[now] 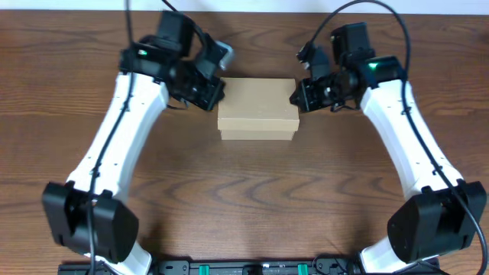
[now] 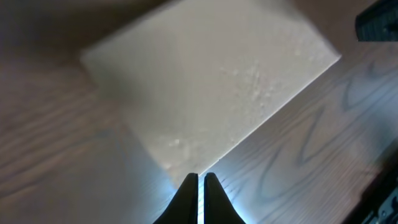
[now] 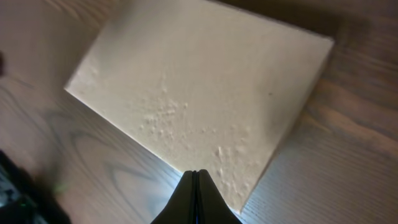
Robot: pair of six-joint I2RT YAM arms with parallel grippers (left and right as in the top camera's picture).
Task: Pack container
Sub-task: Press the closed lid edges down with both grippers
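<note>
Two ends of the container [image 1: 258,108]: we find the left gripper [image 1: 214,93] beside one, the right gripper [image 1: 296,96] beside the other, both pinched closed, empty.

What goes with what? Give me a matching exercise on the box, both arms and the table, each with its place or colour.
1. cardboard box
2. left arm
3. right arm
4. table

A. beside the box's right end
B. tan, lid on but not fully down
C. brown wood grain
D. beside the box's left end

Pairs: 1-B, 2-D, 3-A, 4-C.
</note>
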